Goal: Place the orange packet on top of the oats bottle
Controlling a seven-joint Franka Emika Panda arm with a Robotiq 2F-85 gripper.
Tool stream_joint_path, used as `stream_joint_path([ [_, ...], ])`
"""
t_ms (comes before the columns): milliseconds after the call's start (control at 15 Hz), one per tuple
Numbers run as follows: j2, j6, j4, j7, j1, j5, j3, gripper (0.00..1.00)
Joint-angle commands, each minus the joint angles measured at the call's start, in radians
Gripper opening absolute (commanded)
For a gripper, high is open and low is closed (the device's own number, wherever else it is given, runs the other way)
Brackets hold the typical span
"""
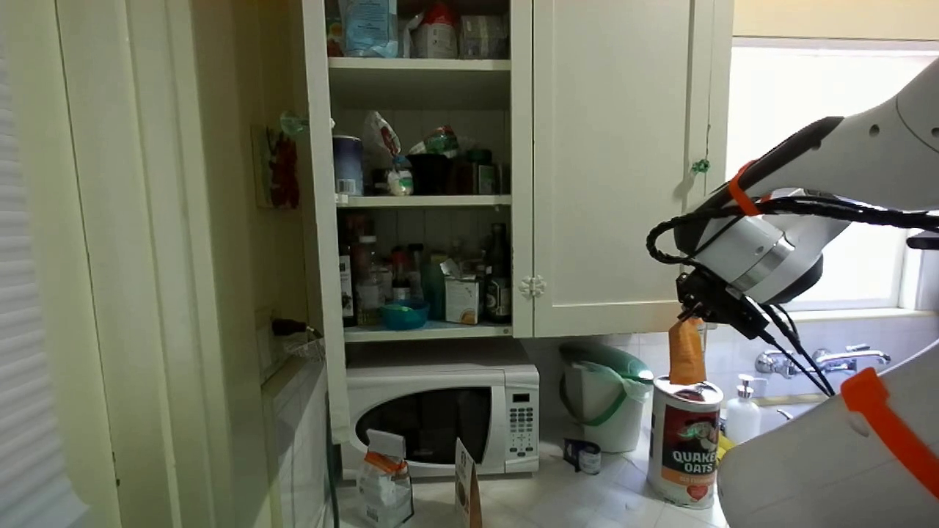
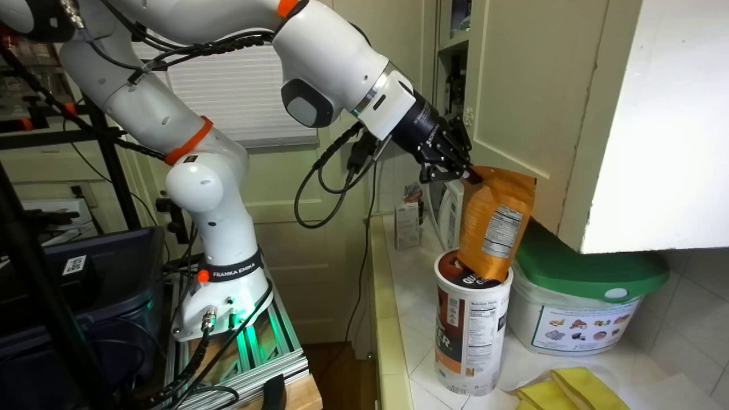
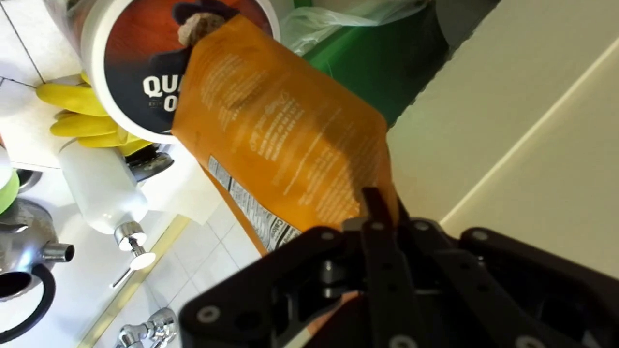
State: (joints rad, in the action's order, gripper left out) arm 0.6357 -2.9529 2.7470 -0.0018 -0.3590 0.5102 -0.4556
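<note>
Only the wrist view shows a metal pot (image 3: 26, 251) with a spout; only in an exterior view does a blue bowl (image 1: 405, 315) show, beside bottles (image 1: 499, 279) in an open cupboard (image 1: 521, 147). The gripper (image 2: 472, 175) pinches the orange packet (image 2: 494, 222) near its top, the packet leaning slightly on top of the oats canister (image 2: 478, 341). The contents of the green-lidded bin (image 2: 586, 279) are hidden.
</note>
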Motion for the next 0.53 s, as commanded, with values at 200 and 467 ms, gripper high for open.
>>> stream_joint_path([
  [200,-0.007,0.008,0.0,0.007,-0.058,0.009,0.061,0.01],
  [467,-0.014,0.008,0.001,0.002,-0.067,0.011,0.089,0.01],
])
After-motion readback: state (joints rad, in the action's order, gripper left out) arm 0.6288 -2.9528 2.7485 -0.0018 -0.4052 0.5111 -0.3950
